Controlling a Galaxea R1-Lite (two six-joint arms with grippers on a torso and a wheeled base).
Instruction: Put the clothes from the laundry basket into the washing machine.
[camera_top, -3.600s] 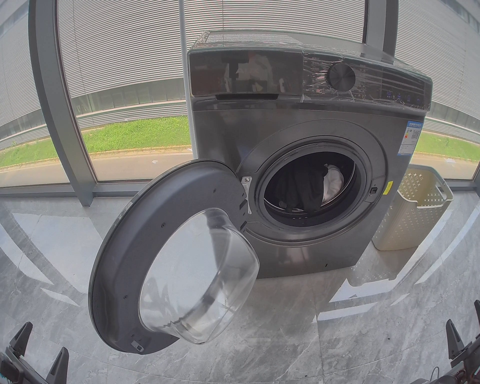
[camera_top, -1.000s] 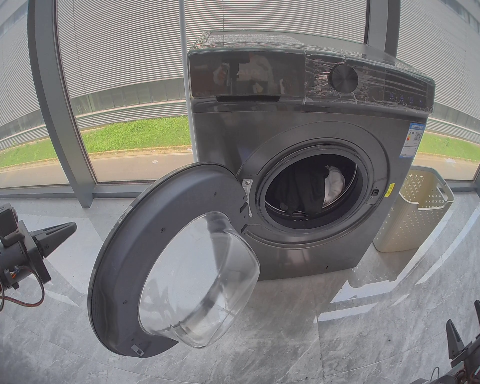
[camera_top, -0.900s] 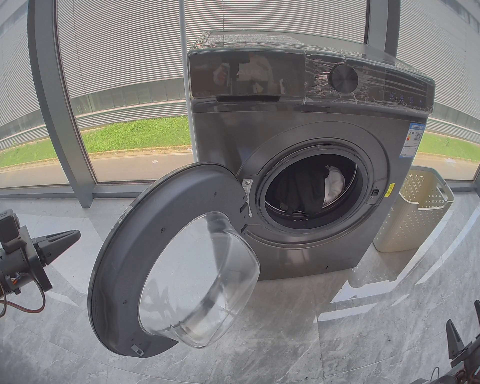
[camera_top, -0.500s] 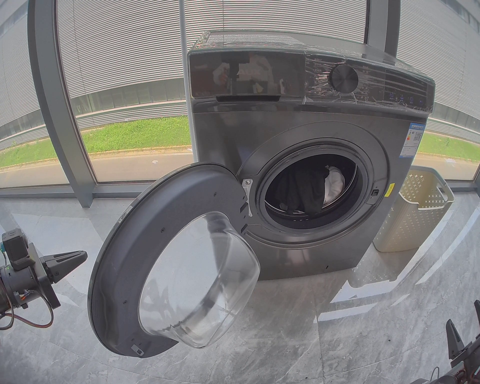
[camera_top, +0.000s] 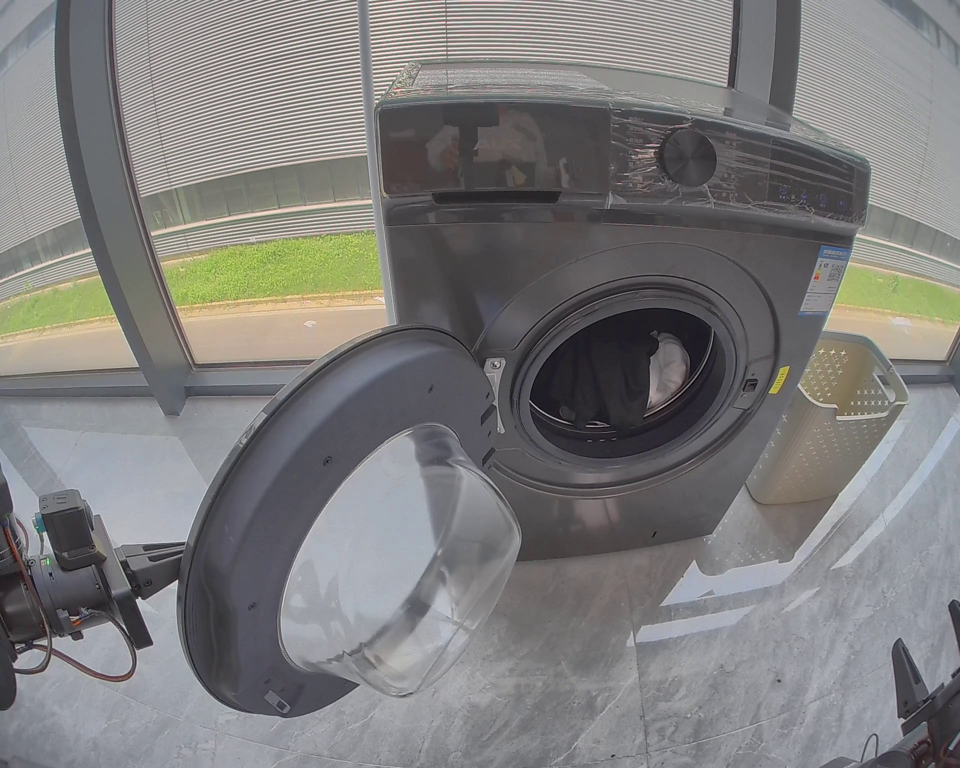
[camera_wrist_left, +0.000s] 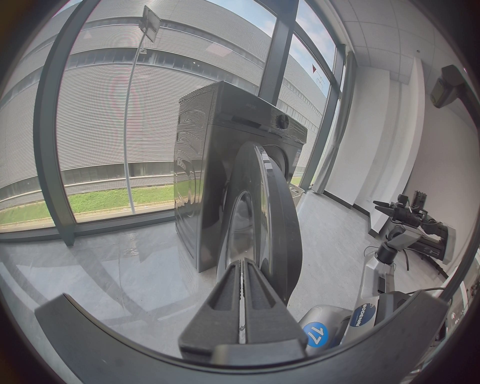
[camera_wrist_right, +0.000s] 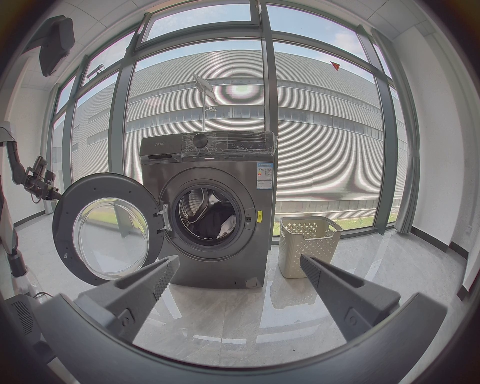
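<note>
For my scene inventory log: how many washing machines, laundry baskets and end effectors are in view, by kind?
washing machine: 1
laundry basket: 1
end effectors: 2 (left end effector, right end effector)
Total: 4

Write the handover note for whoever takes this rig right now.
Left pincer: shut, empty, at the outer rim of the open door of the washing machine; contact unclear.
Right pincer: open, empty, held back from the machine.
Clothes: dark and white pieces lie inside the machine.
Laundry basket: stands right of the machine; no clothes visible in it.
Done: loading looks finished.
Left: probably push the door shut.
</note>
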